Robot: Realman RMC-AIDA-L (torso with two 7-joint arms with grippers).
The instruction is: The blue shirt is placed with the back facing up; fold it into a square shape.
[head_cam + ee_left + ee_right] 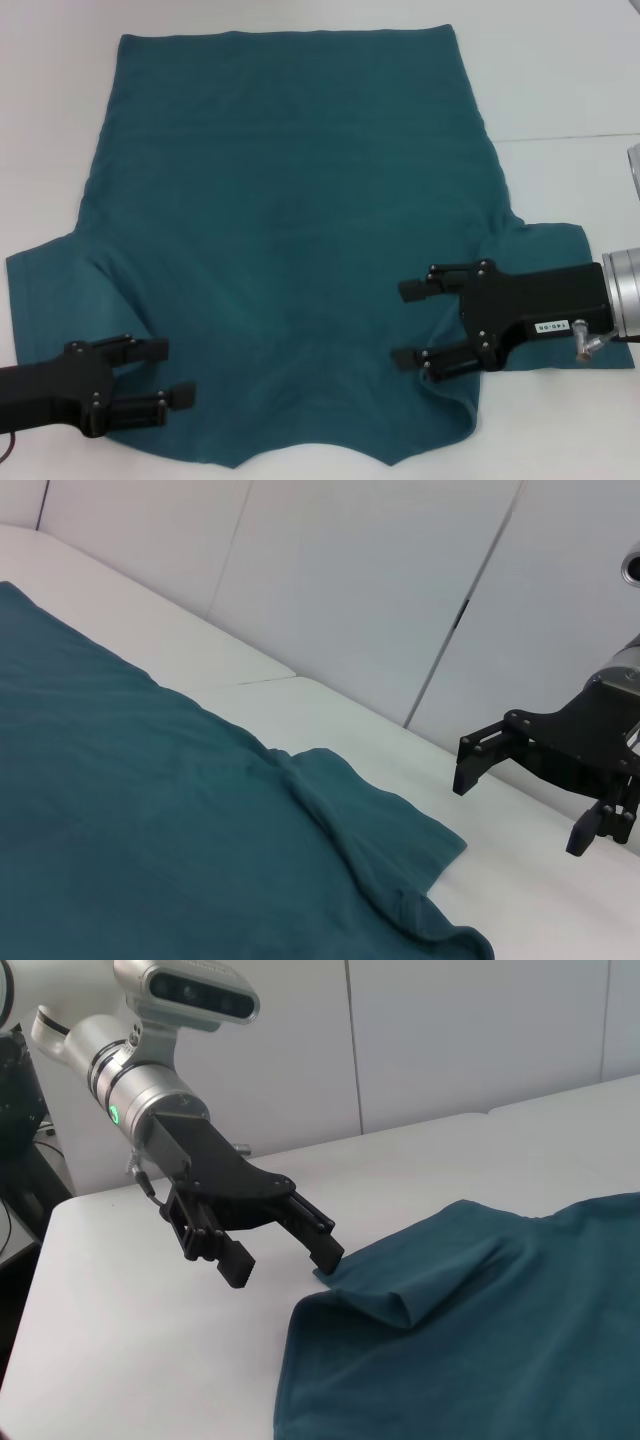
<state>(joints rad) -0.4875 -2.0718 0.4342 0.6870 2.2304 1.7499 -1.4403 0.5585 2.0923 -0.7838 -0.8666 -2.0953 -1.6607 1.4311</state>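
The white tabletop (pixel 570 80) carries the blue shirt (pixel 290 230), which is spread flat over most of it in the head view, hem edge at the far side and the collar end at the near edge between the two arms. Its two short sleeves stick out to either side near the robot: the left sleeve (pixel 50 280) lies fairly flat with a soft fold running toward the body of the shirt, and the right sleeve (pixel 545 245) is rumpled, with a ridge of cloth where it joins the body. The right arm reaches in from the right, and the right claw (pixel 412 323) sits over the shirt just inside the right sleeve, its two fingers spread wide apart and holding nothing; the left wrist view shows it raised clear of the tabletop beyond the sleeve. The left arm comes in from the lower left, and the left claw (pixel 168 372) is at the near corner of the left sleeve, fingers likewise parted and empty, with one fingertip (pixel 330 1253) at the very edge of the cloth in the right wrist view.
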